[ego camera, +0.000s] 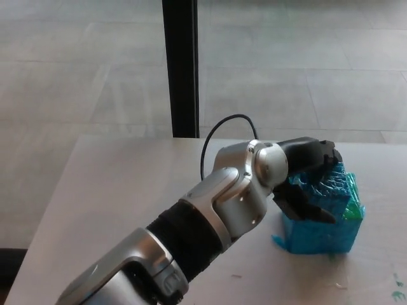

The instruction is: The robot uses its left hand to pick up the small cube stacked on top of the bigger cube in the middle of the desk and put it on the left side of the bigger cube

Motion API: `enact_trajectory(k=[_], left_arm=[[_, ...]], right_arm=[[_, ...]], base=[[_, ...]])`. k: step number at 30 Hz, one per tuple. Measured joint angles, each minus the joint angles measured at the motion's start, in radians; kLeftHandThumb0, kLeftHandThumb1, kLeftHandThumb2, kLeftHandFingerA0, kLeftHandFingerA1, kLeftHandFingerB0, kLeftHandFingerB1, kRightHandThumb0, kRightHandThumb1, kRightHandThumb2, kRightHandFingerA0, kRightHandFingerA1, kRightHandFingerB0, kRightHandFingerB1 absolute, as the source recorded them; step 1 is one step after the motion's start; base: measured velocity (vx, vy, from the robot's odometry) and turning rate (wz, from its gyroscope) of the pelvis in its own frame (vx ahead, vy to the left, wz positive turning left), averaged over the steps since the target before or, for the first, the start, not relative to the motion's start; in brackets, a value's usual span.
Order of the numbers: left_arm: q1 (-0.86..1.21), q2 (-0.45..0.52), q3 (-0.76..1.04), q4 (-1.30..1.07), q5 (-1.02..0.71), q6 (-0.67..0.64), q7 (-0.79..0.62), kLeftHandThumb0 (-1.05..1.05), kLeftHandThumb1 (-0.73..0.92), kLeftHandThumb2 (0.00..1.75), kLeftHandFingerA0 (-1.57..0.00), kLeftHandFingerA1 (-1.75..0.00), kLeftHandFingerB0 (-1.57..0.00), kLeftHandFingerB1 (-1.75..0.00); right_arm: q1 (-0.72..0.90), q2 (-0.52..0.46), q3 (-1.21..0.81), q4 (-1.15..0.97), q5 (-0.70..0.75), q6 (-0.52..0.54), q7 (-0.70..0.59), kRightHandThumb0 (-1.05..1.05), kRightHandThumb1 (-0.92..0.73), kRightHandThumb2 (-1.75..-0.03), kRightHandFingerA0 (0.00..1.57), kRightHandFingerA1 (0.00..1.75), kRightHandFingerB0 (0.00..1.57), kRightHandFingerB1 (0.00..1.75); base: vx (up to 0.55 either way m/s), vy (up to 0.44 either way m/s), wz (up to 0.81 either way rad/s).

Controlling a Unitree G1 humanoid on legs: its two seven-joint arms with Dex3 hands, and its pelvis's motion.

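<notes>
Head view: left hand (pixel 306 178) clasps small cube (pixel 323 183); pale desk (pixel 114 190), grey tiled floor (pixel 82 63).

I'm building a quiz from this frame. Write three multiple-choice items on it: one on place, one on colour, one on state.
1. Where on the desk does the cube stack stand?
A. picture right
B. far left edge
C. on the floor

2. What colour is the stack mostly?
A. red
B. blue
C. yellow

3. How is the left hand placed?
A. resting flat on the desk
B. raised well above the stack
C. down around the top of the stack

A, the stack stands right of the arm.
B, its faces are blue with a green patch.
C, fingers lie above and in front of the top.
</notes>
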Motion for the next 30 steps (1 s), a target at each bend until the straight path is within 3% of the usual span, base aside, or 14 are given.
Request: enact_trajectory(k=[2,3,4,6,10,12,13,16,17,20,26,27,29,30], left_arm=[[0.024,-0.006,0.008,-0.005,0.009,-0.021,0.044,-0.21,0.71,0.67,-0.66,-1.61,-0.48,-0.53],[0.034,-0.009,0.012,-0.007,0.011,-0.030,0.060,-0.20,0.73,0.67,-0.62,-1.47,-0.56,-0.54],[0.047,-0.013,0.016,-0.010,0.014,-0.041,0.081,-0.18,0.69,0.67,-0.70,-0.87,-0.69,-0.62],[0.073,-0.020,0.024,-0.018,0.018,-0.066,0.123,-0.22,0.67,0.66,-0.71,-0.81,-0.79,-0.70],[0.119,-0.034,0.028,-0.021,0.030,-0.112,0.208,-0.21,0.64,0.64,-0.64,-0.85,-0.74,-0.74],[0.134,-0.037,0.028,-0.018,0.037,-0.129,0.241,-0.22,0.66,0.80,-0.66,-1.18,-0.71,-0.91],[0.144,-0.039,0.027,-0.014,0.046,-0.142,0.268,-0.20,0.65,0.77,-0.60,-0.99,-0.71,-0.80],[0.166,-0.042,0.021,0.000,0.060,-0.171,0.322,-0.24,0.64,0.77,-0.63,-1.05,-0.70,-0.86],[0.172,-0.042,0.018,0.004,0.064,-0.182,0.340,-0.28,0.68,0.64,-0.62,-1.51,-0.65,-1.16],[0.184,-0.041,0.011,0.023,0.084,-0.222,0.404,-0.20,0.73,0.63,-0.60,-0.88,-0.65,-0.63],[0.177,-0.028,0.058,0.054,0.098,-0.273,0.468,-0.22,0.67,0.61,-0.74,-1.24,-0.71,-0.74],[0.172,-0.023,0.066,0.056,0.101,-0.279,0.472,-0.15,0.71,0.64,-0.70,-1.75,-0.60,-1.47],[0.154,-0.002,0.091,0.059,0.105,-0.289,0.480,-0.16,0.69,0.73,-0.75,-1.70,-0.66,-1.33],[0.143,0.011,0.105,0.059,0.105,-0.291,0.482,-0.20,0.69,0.73,-0.79,-1.39,-0.71,-0.90]], right_arm=[[0.000,0.000,0.000,0.000,-0.001,0.000,0.000,-0.55,-0.39,-0.81,0.84,0.83,0.69,0.64],[0.000,0.000,0.001,0.000,-0.002,0.000,0.000,-0.54,-0.39,-0.81,0.84,0.83,0.70,0.63],[0.000,0.000,0.002,0.000,-0.003,0.000,0.000,-0.54,-0.38,-0.79,0.84,0.83,0.71,0.63],[0.000,0.000,0.003,0.002,-0.004,0.000,0.000,-0.54,-0.37,-0.81,0.82,0.83,0.71,0.64],[-0.003,0.001,0.004,0.007,-0.005,0.000,0.000,-0.53,-0.39,-0.80,0.84,0.83,0.71,0.64],[-0.003,0.001,0.004,0.007,-0.005,0.000,0.000,-0.54,-0.40,-0.81,0.84,0.84,0.71,0.65],[-0.004,0.001,0.005,0.007,-0.005,0.001,0.000,-0.53,-0.39,-0.82,0.85,0.84,0.71,0.64],[-0.007,0.001,0.009,0.007,-0.007,0.006,0.000,-0.53,-0.38,-0.82,0.86,0.85,0.72,0.63],[-0.008,0.001,0.010,0.007,-0.007,0.007,0.000,-0.51,-0.36,-0.83,0.87,0.85,0.72,0.64],[-0.016,0.001,0.011,0.017,-0.007,0.009,0.000,-0.52,-0.37,-0.85,0.83,0.85,0.72,0.65],[-0.010,0.001,0.004,0.015,-0.005,0.010,0.000,-0.53,-0.41,-0.81,0.81,0.83,0.68,0.64],[-0.009,0.001,0.004,0.013,-0.005,0.011,0.000,-0.53,-0.41,-0.80,0.81,0.84,0.69,0.65],[-0.009,0.001,0.004,0.012,-0.005,0.011,0.000,-0.53,-0.41,-0.80,0.82,0.83,0.68,0.65],[-0.008,0.001,0.004,0.014,-0.005,0.012,0.000,-0.56,-0.40,-0.81,0.83,0.86,0.69,0.68]], base=[[0.00,0.000,0.00],[0.00,0.000,0.00],[0.00,0.000,0.00],[0.00,0.000,0.00],[0.00,0.000,0.00],[0.00,0.000,0.00],[0.00,0.000,0.00],[0.00,0.000,0.00],[0.00,0.000,0.00],[0.00,0.000,0.00],[0.00,0.000,0.00],[0.00,0.000,0.00],[0.00,0.000,0.00],[0.00,0.000,0.00]])
